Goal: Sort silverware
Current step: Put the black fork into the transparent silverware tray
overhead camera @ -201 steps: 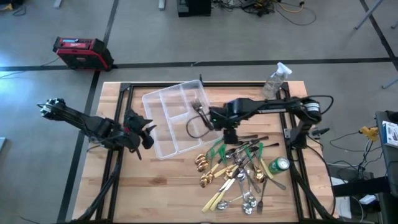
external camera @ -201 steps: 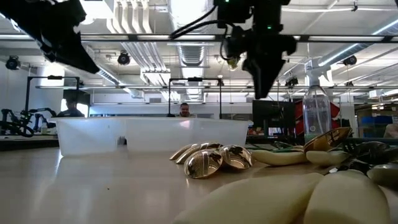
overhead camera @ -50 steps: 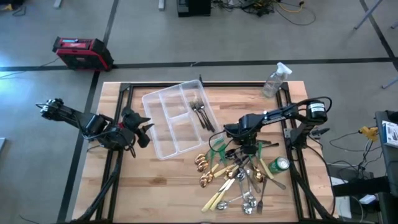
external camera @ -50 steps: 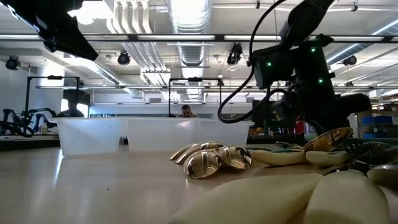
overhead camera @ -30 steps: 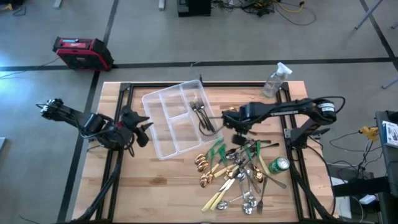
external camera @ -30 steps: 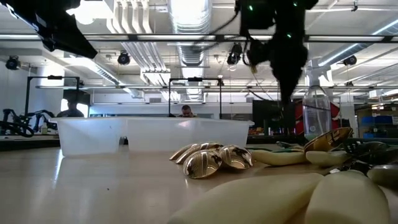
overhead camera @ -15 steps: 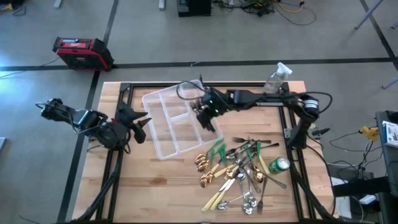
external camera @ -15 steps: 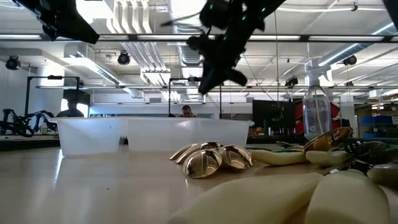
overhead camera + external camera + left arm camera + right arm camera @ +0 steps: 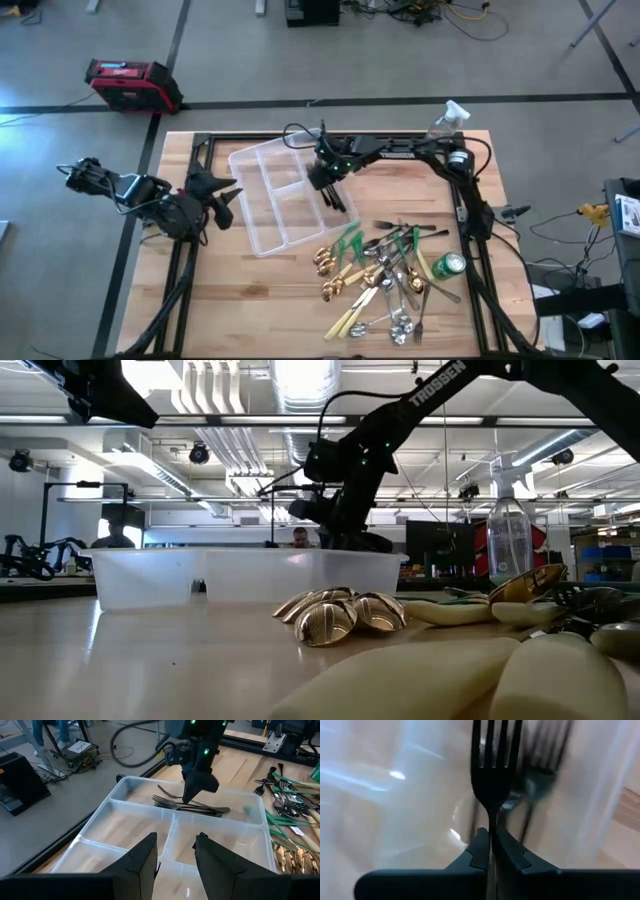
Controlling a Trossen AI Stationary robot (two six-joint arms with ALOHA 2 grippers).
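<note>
A clear divided tray sits on the table's far left part. Dark forks lie in its far right compartment, also seen as forks in the left wrist view. My right gripper reaches down into that compartment, shut on another dark fork. The remaining silverware pile lies right of the tray toward the near edge: gold spoons, silver spoons, green-handled and cream-handled pieces. My left gripper waits open at the tray's left side, its fingers either side of gap. My right gripper pinches the dark fork by its slim neck just behind the tines, between the two fingertips. The fork runs along the fingers with its tines pointing out past them. The fingers come from above and slant down into the tray compartment.
A green can lies at the pile's right side. A clear spray bottle stands at the far right corner. The tray's other compartments hold nothing. Bare wood lies near the table's near left part.
My right gripper has carried the fork from the pile toward the far left, over the tray's fork compartment. It has come down from a little above to the tray's rim level. The left arm has shifted only slightly.
</note>
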